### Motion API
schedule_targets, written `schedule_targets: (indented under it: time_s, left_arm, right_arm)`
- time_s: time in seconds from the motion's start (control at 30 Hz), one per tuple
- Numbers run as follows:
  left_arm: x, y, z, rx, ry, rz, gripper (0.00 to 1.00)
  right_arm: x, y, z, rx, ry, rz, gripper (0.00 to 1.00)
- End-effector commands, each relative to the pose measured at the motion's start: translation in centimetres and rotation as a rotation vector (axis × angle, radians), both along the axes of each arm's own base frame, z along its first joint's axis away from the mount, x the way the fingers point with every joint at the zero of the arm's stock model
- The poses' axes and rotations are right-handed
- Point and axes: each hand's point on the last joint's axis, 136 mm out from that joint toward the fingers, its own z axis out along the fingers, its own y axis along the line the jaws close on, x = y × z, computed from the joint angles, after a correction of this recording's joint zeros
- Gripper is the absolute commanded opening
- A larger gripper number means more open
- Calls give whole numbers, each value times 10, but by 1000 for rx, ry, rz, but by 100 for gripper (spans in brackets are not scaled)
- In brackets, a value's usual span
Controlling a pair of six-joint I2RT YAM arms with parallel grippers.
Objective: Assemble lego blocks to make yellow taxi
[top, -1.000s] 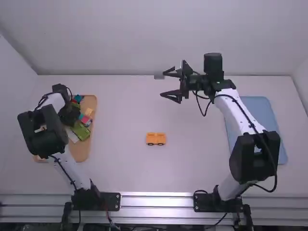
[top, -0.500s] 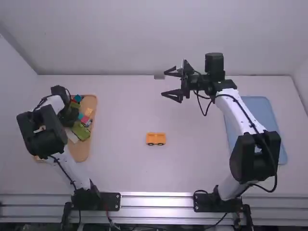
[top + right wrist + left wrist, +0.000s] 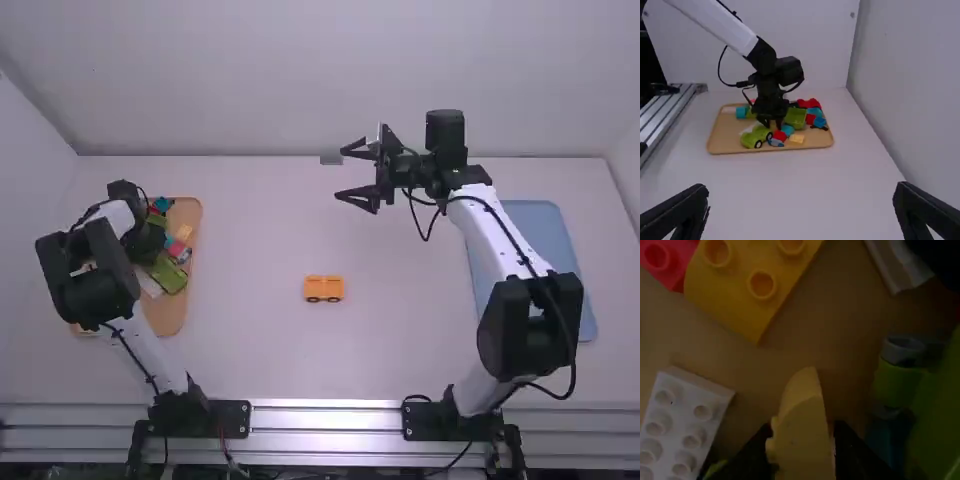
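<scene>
- Two pieces matter most to the taxi just now: the orange-yellow wheeled base, standing by itself on the white table near the middle, and the pale yellow block at the left gripper, over the wooden tray.
- The block should be light and stiff, hard to damage — but its smooth plastic could slip, and the rounded end would make a poor hold. Flat, opposite sides suit the grip best, low enough to keep the piece from tipping.
- The wheeled base looks just as light; it may roll or slide when pressed, so it probably wants steadying by its sides while a block goes on top.
- The left claw is drawn in close, its tips against both sides of the pale yellow block. I judge that a grip, though how firm I cannot tell.
- A studded yellow block and a white block lie near that claw, apart from it; neighbours like these could snag a lift, so straight up seems wisest.
- The right gripper hangs beyond the base, spread wide — nothing between its fingers.
</scene>
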Motion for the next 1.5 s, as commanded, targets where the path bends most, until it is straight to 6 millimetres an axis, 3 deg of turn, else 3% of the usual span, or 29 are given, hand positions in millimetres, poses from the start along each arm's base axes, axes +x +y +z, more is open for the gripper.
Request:
schedule_targets:
  time_s: [0.0, 0.17, 0.43, 0.5, 0.57, 0.63, 0.7, 0.87, 0.97, 1.1, 1.13, 1.17, 1.2, 1.23, 1.27, 1.3, 1.33, 1.37, 1.47]
  left_arm:
    - [-4, -4, -6, -14, 15, 6, 27]
    - [-5, -5, -6, -16, 21, 6, 16]
    - [-11, 9, 2, 47, 55, 24, 13]
    - [-16, 14, 20, 78, 75, 9, 10]
    - [-13, 16, 31, 95, 66, -35, 10]
    - [-5, 18, 58, 125, 15, -94, 9]
    - [-4, 18, 71, 142, -8, -103, 7]
    - [-7, 1, 135, 264, -87, -214, 3]
    - [-3, -25, 170, 343, -158, -383, 4]
    - [18, -89, 203, 475, -277, -783, 5]
    - [22, -102, 205, 494, -294, -849, 6]
    - [27, -133, 211, 539, -336, -1006, 6]
    - [28, -136, 212, 545, -338, -1024, 6]
    - [30, -167, 215, 595, -370, -1164, 6]
    - [31, -180, 217, 618, -383, -1219, 6]
    - [32, -207, 219, 662, -413, -1325, 4]
    - [32, -207, 219, 662, -413, -1325, 4]
    - [34, -232, 221, 700, -446, -1411, 2]
    - [35, -263, 222, 745, -477, -1531, 2]
  right_arm:
    - [3, 0, 5, 7, -9, 4, 99]
    - [3, 0, 5, 7, -6, 5, 99]
    - [3, 1, 5, 8, -2, 6, 99]
    - [4, 2, 7, 11, 14, 0, 99]
    - [3, 4, 7, 14, 20, 4, 99]
    - [1, 9, 9, 18, 18, 13, 99]
    - [2, 9, 11, 21, 7, 13, 99]
    - [1, 9, 12, 25, 3, 21, 99]
    - [1, 9, 12, 29, 58, 13, 99]
    - [-5, 10, 17, 54, 67, 50, 99]
    - [-5, 10, 17, 54, 61, 50, 99]
    - [-1, 13, 17, 48, 102, 23, 99]
    - [-1, 13, 16, 46, 110, 17, 99]
    - [10, 18, 13, 28, 199, -67, 99]
    - [18, 20, 11, 20, 251, -123, 99]
    - [30, 24, 1, -4, 346, -239, 99]
    - [30, 24, 1, -4, 346, -239, 99]
    - [29, 31, -7, -26, 390, -261, 99]
    - [16, 45, -17, -43, 445, -203, 99]
